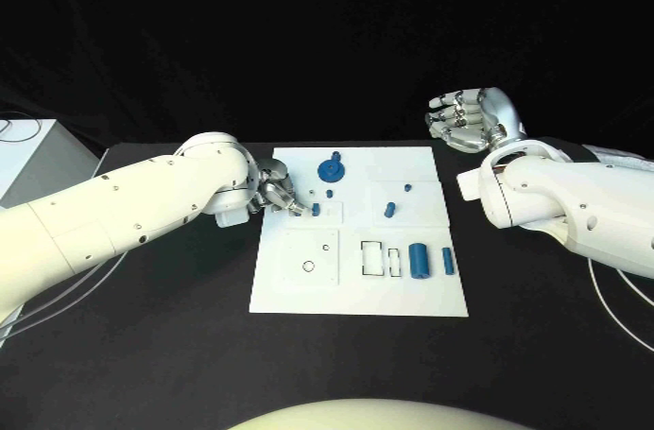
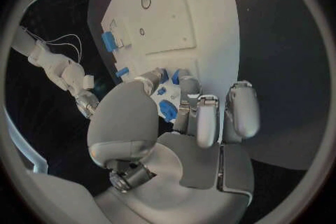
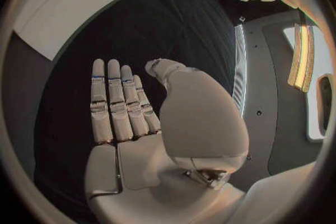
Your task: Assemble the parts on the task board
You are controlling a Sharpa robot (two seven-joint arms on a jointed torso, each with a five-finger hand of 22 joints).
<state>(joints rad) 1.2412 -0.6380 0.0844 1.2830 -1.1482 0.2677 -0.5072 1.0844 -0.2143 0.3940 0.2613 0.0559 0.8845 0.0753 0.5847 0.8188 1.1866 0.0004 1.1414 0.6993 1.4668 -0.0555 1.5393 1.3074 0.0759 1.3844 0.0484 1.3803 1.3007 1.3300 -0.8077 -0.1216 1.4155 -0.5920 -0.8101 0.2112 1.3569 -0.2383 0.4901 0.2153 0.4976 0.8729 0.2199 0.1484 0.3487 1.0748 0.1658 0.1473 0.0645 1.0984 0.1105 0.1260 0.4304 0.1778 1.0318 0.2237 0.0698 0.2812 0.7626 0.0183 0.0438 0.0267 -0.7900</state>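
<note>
Under left hand (image 1: 273, 192) fingertips: small blue part (image 1: 315, 208) on task board (image 1: 357, 288), pinched or not, could not tell. Right hand (image 1: 471, 118) well apart, fingers flat together, holding nothing.

The left hand (image 1: 277, 192) is curling its fingers downward. The right hand (image 1: 471, 118) is holding its fingers flat and straight.

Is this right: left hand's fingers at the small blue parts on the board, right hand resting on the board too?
Not quite. The left hand is at the small blue parts on the task board, but the head view shows the right hand raised beyond the board's far corner, empty.
</note>
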